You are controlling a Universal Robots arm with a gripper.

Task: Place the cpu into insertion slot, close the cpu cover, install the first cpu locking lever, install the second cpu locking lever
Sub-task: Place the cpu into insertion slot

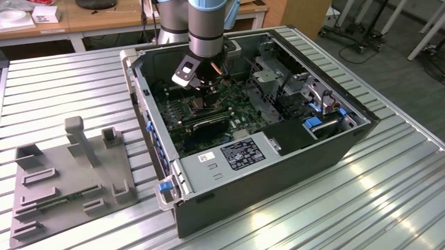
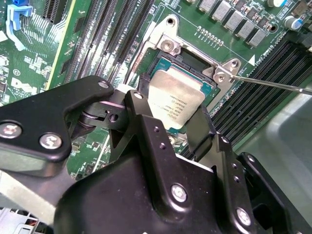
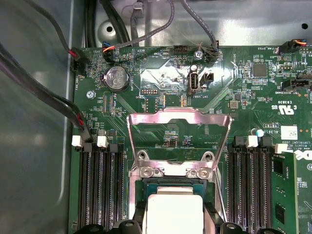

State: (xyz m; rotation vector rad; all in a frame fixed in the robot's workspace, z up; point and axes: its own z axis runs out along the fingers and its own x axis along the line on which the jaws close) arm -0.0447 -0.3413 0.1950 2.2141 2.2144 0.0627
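Observation:
The cpu [image 2: 178,97], a pale silvery square chip, sits between my gripper's [image 2: 170,111] black fingers [image 2: 134,105], which are shut on its two sides. It hangs right over, or just into, the insertion slot [image 2: 187,61], a dark socket framed in silvery metal. In the first wrist view the cpu [image 3: 174,212] lies over the slot [image 3: 171,184], and the cpu cover [image 3: 178,119] stands flipped open beyond it. A thin metal locking lever [image 2: 273,84] sticks out beside the socket. In the exterior view my gripper [image 1: 203,86] reaches down into the open computer case [image 1: 292,156].
Long black memory slots [image 3: 100,185] flank the socket on both sides. Cables [image 3: 44,92] run along the case wall. Drive cages [image 1: 306,99] fill the case at the exterior view's right. A grey fixture [image 1: 70,177] stands on the slatted metal table [image 1: 347,208].

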